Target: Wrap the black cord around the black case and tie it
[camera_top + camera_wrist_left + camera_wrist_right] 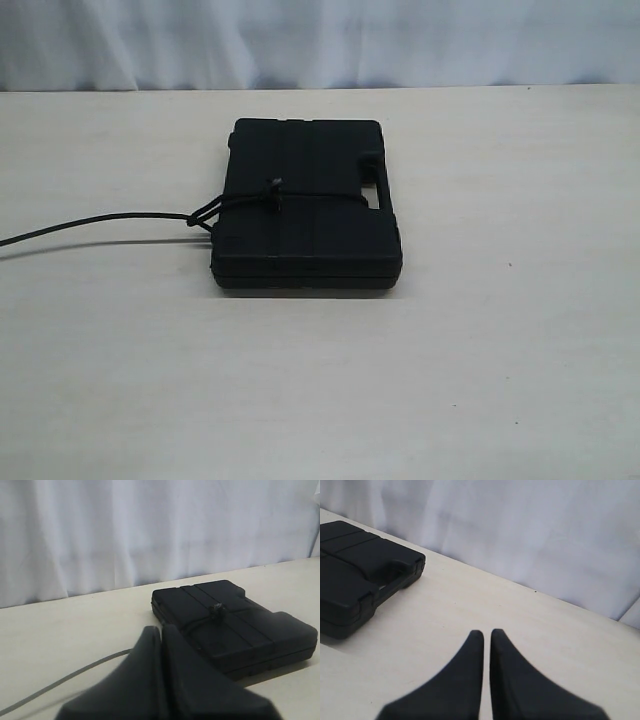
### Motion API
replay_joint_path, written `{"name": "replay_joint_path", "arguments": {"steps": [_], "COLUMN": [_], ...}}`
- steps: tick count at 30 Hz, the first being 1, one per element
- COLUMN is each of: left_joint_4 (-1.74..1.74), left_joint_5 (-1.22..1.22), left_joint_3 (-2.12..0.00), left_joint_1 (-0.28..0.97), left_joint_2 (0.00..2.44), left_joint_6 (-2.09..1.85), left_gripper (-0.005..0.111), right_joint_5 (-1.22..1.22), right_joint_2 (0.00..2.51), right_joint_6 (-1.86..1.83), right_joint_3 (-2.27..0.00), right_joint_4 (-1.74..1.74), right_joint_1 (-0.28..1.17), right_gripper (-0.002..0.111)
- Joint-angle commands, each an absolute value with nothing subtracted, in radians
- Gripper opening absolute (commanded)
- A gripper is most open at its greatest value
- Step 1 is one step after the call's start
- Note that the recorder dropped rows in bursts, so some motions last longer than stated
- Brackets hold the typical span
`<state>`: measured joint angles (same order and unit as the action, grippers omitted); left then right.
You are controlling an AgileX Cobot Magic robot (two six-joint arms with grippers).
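Observation:
The black case (305, 205) lies flat in the middle of the table, its handle slot on the right side. The black cord (100, 220) runs across the lid, with a knot (272, 188) on top, loops at the case's left edge, and trails off to the left. In the left wrist view the case (235, 625) sits beyond my left gripper (161, 629), whose jaws are shut and empty, and the cord (70, 679) lies on the table beside them. My right gripper (487, 632) is shut on nothing, well off the case (355, 575). Neither gripper shows in the exterior view.
A white curtain (320, 40) hangs behind the far edge of the pale table (500, 350).

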<state>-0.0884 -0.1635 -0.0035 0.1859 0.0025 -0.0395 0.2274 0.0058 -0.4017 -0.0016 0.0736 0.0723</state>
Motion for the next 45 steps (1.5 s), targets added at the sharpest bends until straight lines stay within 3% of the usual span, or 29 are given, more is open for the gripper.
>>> {"name": "replay_joint_path", "arguments": {"steps": [1,6,13,28,33,45], "left_joint_4": [-0.087,-0.085,-0.087,-0.082,-0.082,-0.082], "left_joint_5": [-0.159,-0.232,-0.320,-0.321,-0.321,-0.321], "left_joint_3": [0.000,0.000,0.000,0.000,0.000,0.000], "left_joint_1": [0.184,0.162,-0.014,-0.016,-0.016,-0.016], "left_joint_2": [0.000,0.000,0.000,0.000,0.000,0.000], "left_joint_6": [-0.035,-0.035,-0.035,-0.035,-0.035,-0.035], "left_gripper": [0.000,0.000,0.000,0.000,0.000,0.000], "right_joint_5": [0.247,0.340,0.345,0.351,0.358,0.361], "right_joint_2": [0.000,0.000,0.000,0.000,0.000,0.000], "right_joint_6": [-0.403,-0.403,-0.403,-0.224,-0.009,0.000], "right_joint_3": [0.000,0.000,0.000,0.000,0.000,0.000], "right_joint_4": [0.067,0.067,0.067,0.163,0.163,0.163], "right_joint_1": [0.067,0.067,0.067,0.067,0.067,0.067], "right_gripper": [0.004,0.004,0.004,0.004,0.004,0.004]}}
